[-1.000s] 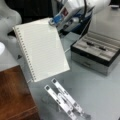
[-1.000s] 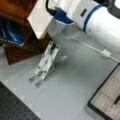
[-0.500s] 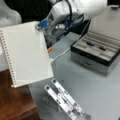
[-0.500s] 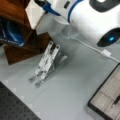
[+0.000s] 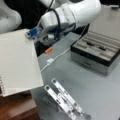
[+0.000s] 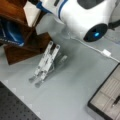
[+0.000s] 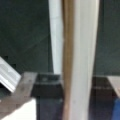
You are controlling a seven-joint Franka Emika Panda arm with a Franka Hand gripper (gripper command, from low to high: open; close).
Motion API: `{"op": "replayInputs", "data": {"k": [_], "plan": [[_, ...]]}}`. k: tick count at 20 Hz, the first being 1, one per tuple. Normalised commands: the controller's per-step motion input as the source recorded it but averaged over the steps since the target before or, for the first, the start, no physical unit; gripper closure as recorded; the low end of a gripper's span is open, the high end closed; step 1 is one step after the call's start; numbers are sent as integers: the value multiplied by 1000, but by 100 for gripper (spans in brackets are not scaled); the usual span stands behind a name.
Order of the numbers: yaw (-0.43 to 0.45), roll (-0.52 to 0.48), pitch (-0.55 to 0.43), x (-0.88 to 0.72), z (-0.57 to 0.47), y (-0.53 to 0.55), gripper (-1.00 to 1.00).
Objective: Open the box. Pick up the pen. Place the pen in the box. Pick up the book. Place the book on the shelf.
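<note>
1. The white Franka arm (image 5: pixel 72 15) is reaching toward a front view's left, and its end effector (image 5: pixel 33 33) is grasping the top corner of the large white spiral-bound notebook (image 5: pixel 18 62), which is hanging in the air, upright and slightly tilted.
2. The dark reddish-brown wooden shelf (image 6: pixel 17 47) is sitting at a front view's left; the notebook is hanging over its edge, not yet resting on it. Keeping the cover level before lowering would, I judge, help it land flat.
3. The flat black-rimmed box with silver-grey sides (image 5: pixel 96 53) is lying open on the grey counter (image 5: pixel 100 95), well apart from the shelf.
4. The silver slatted metal stand (image 5: pixel 63 98) is lying just beside the shelf, below the notebook; it is worth avoiding.
5. The slim black pen (image 5: pixel 96 46) is lying inside the box's lining.
</note>
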Motion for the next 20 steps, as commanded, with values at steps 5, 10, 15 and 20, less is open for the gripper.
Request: {"op": "replayInputs", "data": {"k": [5,10,15,20], "plan": [[352,-41,122,-257,87,-378,100],[334,-47,68,-234,80,-171,100],[315,-64,19,-224,29,-143,100],[316,-86,15,-218,26,-164,100]]}}
